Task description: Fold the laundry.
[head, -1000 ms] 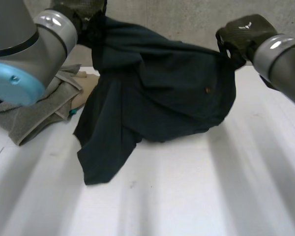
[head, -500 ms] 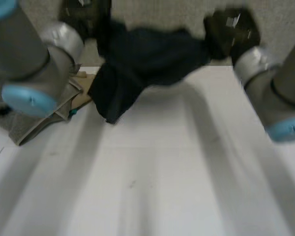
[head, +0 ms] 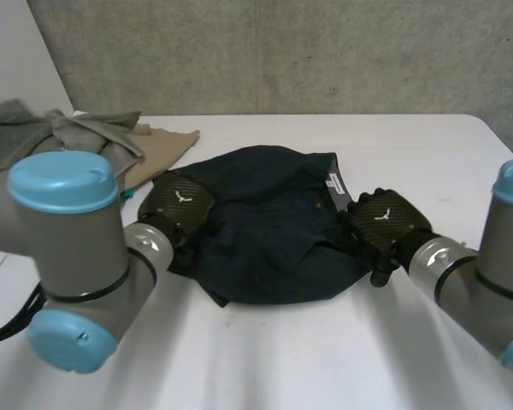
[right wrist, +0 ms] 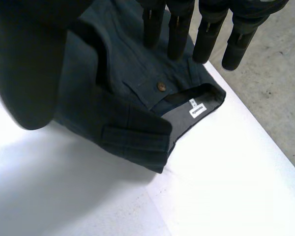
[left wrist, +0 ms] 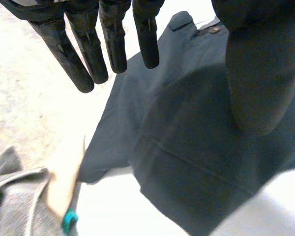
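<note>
**Dark garment down on desk, both hands open at its sides**

Head view, L to R:

- Far L corner of the white desk [head: 410,141]: rumpled grey cloth pile [head: 64,135]. A tan cloth [head: 162,152] lies just beside it, partly under the grey. Small teal bit [head: 126,195] at the tan cloth's near edge; can't tell what it is.
- Left hand [head: 178,202] sits at the L edge of the dark garment [head: 265,235], back of hand up. L wrist view: fingers [left wrist: 66,54] straight and spread, thumb well apart from them, so wide open, no cloth pinched. Dark cloth lies under palm and thumb, and the fingertips reach out past its edge. Can't tell if the palm touches the cloth.
- Dark garment is mid-desk betw. the two hands, bunched into a rough rounded heap, not flat, not squared. Its far L edge is near the tan cloth. Open band w/ grey lining and a white label [head: 334,182] faces up on the R side, a small button [head: 317,203] just beside it.
- Right hand [head: 383,220] is at the garment's R edge, next to the band. R wrist view: fingers [right wrist: 206,35] straight, thumb held wide, so open w/ nothing held. Band, label and button lie below the fingertips.
- Concrete wall [head: 282,51] behind the desk.
</note>
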You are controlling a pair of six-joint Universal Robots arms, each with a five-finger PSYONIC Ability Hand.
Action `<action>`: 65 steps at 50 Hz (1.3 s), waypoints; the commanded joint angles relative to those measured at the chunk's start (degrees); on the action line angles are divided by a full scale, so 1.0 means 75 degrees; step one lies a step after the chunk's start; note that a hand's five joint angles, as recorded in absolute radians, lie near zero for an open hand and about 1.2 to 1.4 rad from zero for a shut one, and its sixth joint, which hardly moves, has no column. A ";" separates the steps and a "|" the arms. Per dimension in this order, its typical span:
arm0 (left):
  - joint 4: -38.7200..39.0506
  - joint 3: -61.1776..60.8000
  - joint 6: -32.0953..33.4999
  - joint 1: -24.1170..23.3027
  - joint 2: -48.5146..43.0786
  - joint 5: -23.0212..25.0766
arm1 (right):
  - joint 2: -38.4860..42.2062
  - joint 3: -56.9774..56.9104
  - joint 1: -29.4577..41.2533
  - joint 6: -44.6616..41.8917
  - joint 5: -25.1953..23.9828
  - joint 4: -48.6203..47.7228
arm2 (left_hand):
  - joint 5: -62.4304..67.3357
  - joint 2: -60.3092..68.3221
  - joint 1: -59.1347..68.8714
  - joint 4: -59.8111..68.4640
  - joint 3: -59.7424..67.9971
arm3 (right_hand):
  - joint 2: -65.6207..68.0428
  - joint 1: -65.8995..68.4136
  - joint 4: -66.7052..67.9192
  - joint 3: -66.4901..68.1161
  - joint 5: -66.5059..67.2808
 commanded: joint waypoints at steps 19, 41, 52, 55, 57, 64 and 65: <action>-0.0713 -0.2202 -0.1057 0.0755 0.1241 0.0801 | 0.0746 0.0313 -0.0362 -0.2026 -0.1426 -0.0852 | 0.1345 0.1226 0.1160 0.1281 0.1208 | 0.0683 0.0769 0.0845 0.0795 0.0968; 0.0952 -0.0422 0.0418 0.0369 -0.1490 0.0322 | 0.1498 -0.0086 -0.0151 -0.1194 -0.0524 -0.1535 | 0.1694 0.1575 0.1509 0.1630 0.1557 | 0.8178 0.8265 0.8340 0.8290 0.8464; 0.1129 0.0680 0.0853 0.0252 -0.1680 -0.0300 | 0.0866 -0.0308 -0.0139 -0.0678 -0.0020 -0.0903 | 0.7639 0.7520 0.7454 0.7575 0.7502 | 0.8178 0.8265 0.8340 0.8290 0.8464; 0.1035 0.0727 0.0702 0.0158 -0.0910 -0.0090 | 0.0387 -0.0541 -0.0151 -0.0585 0.0050 -0.0483 | 0.7639 0.7520 0.7454 0.7575 0.7502 | 0.8178 0.8265 0.8340 0.8290 0.8464; 0.0906 0.0774 0.0596 0.0158 -0.0346 0.0028 | 0.0116 -0.0753 -0.0174 -0.0538 0.0074 -0.0212 | 0.7639 0.7520 0.7454 0.7575 0.7502 | 0.8178 0.8265 0.8340 0.8290 0.8464; -0.0451 0.1768 -0.0330 0.0181 0.2105 0.0531 | -0.1021 -0.2427 -0.0373 -0.0093 0.0238 0.1533 | 0.7639 0.7520 0.7454 0.7575 0.7502 | 0.8178 0.8265 0.8340 0.8290 0.8464; -0.0697 0.1956 -0.0435 0.0193 0.2222 0.0602 | -0.1126 -0.2662 -0.0408 0.0001 0.0273 0.1756 | 0.7639 0.7520 0.7454 0.7575 0.7502 | 0.8178 0.8265 0.8340 0.8290 0.8464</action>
